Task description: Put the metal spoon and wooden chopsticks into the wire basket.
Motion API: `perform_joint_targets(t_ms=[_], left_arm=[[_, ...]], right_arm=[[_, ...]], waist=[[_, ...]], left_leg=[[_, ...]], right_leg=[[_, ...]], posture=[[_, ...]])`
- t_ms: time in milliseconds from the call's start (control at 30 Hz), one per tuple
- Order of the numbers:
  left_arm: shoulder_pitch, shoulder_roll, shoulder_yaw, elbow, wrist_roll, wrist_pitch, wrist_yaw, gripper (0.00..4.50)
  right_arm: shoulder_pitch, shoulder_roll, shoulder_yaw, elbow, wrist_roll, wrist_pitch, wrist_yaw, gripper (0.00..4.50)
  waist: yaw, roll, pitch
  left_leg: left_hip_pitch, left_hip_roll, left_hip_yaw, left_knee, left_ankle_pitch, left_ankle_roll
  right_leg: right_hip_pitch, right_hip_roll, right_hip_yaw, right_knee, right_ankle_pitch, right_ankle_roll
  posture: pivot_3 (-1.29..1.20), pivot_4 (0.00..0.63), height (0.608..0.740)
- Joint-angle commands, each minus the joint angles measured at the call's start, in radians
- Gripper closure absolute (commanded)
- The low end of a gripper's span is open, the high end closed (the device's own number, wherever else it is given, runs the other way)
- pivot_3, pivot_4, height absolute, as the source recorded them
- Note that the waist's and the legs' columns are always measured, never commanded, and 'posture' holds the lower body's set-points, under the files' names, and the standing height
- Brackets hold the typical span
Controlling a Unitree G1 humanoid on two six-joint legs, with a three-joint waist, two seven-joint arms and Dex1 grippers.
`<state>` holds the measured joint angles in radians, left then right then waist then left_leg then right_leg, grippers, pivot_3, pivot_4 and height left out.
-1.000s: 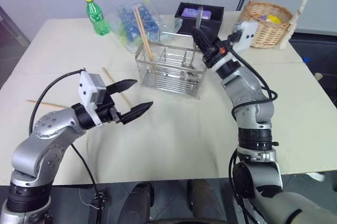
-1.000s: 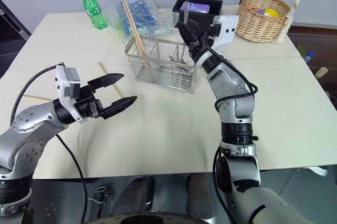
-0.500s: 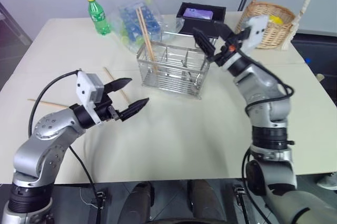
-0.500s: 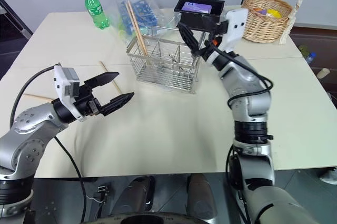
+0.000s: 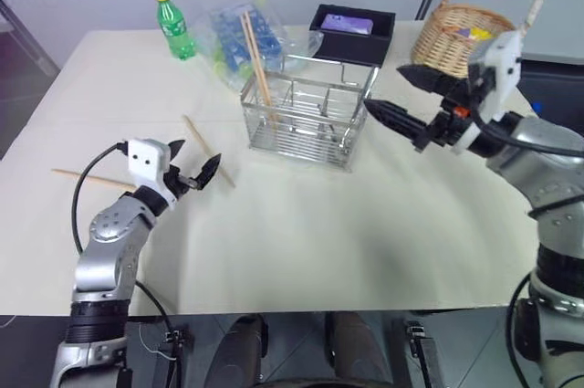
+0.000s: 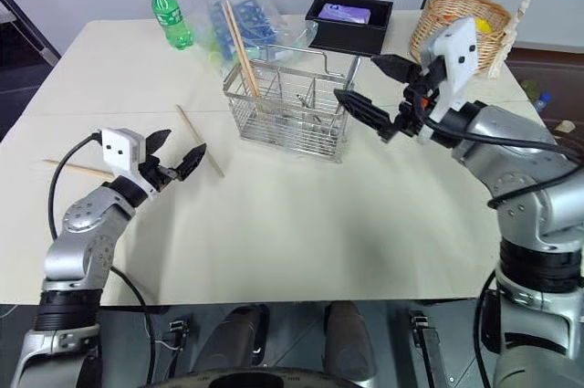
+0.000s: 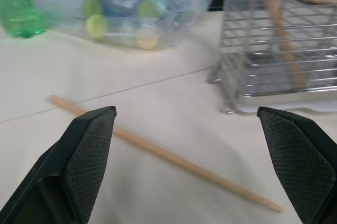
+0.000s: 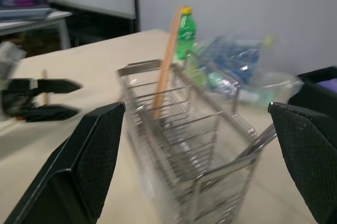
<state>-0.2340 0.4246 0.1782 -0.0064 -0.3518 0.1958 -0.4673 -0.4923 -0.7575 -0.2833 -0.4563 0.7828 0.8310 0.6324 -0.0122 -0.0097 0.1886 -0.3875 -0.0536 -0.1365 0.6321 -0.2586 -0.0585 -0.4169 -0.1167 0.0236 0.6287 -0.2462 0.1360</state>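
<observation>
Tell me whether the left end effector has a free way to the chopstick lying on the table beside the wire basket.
Probably yes. The left end effector is open, and the chopstick lies bare on the table just ahead of its fingertips, apart from the wire basket.

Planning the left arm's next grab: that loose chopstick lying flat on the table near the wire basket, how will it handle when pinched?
The chopstick looks thin, straight and wooden: probably stiff and very light. It lies flat on the table, so the open left tool gets little height to pinch. Being so slender, it may roll or skid if nudged.
</observation>
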Motion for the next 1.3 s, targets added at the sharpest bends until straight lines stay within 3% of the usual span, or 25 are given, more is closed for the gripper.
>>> perform_joint_targets(t_ms=[33, 200, 533, 700, 967, 1300], left_arm=[[-0.022, -0.016, 0.009, 0.048, 0.043, -0.066, 0.029, 0.0], [-0.036, -0.054, 0.005, 0.124, 0.081, -0.11, 0.064, 0.0], [-0.066, -0.115, -0.001, 0.21, 0.123, -0.141, 0.116, 0.0], [-0.111, -0.138, 0.008, 0.223, 0.126, -0.123, 0.16, 0.0], [-0.25, -0.166, 0.034, 0.289, 0.195, 0.001, 0.407, 0.0], [-0.427, -0.196, 0.041, 0.371, 0.197, 0.157, 0.527, 0.0]], right_arm=[[0.062, -0.05, -0.073, -0.088, 0.073, 0.013, 0.052, 0.05], [0.214, -0.081, -0.13, -0.142, 0.071, -0.064, 0.139, 0.05], [0.543, -0.029, -0.143, -0.202, -0.052, -0.302, 0.248, 0.05], [0.549, -0.042, -0.126, -0.2, -0.063, -0.349, 0.266, 0.05], [0.525, -0.047, -0.09, -0.191, -0.067, -0.365, 0.262, 0.05], [0.505, -0.04, -0.041, -0.157, -0.09, -0.39, 0.261, 0.05]], waist=[[0.002, 0.0, 0.0], [0.002, -0.001, 0.0], [0.001, -0.003, -0.001], [0.002, -0.004, -0.001], [0.002, -0.006, 0.0], [0.004, -0.009, 0.001]], left_leg=[[0.0, 0.0, 0.0, 0.0, 0.0, 0.0], [0.0, 0.0, 0.0, 0.0, 0.0, 0.0], [0.003, 0.0, 0.0, 0.001, 0.0, 0.0], [0.008, 0.0, 0.0, 0.001, 0.0, 0.0], [0.01, 0.0, 0.0, 0.0, 0.0, 0.0], [0.01, 0.0, 0.0, 0.0, 0.0, 0.0]], right_leg=[[0.0, 0.0, 0.0, 0.0, 0.0, 0.0], [0.001, 0.0, 0.0, -0.001, 0.0, 0.0], [0.004, 0.0, -0.001, 0.0, 0.0, 0.001], [0.009, 0.0, -0.001, -0.001, 0.0, 0.001], [0.011, 0.0, -0.001, -0.001, 0.0, 0.002], [0.011, 0.0, -0.001, -0.001, 0.0, 0.002]], posture=[[0.0, 0.15, 0.74], [0.0, 0.15, 0.74], [0.0, 0.15, 0.74], [0.0, 0.15, 0.74], [0.0, 0.15, 0.74], [0.0, 0.15, 0.74]])
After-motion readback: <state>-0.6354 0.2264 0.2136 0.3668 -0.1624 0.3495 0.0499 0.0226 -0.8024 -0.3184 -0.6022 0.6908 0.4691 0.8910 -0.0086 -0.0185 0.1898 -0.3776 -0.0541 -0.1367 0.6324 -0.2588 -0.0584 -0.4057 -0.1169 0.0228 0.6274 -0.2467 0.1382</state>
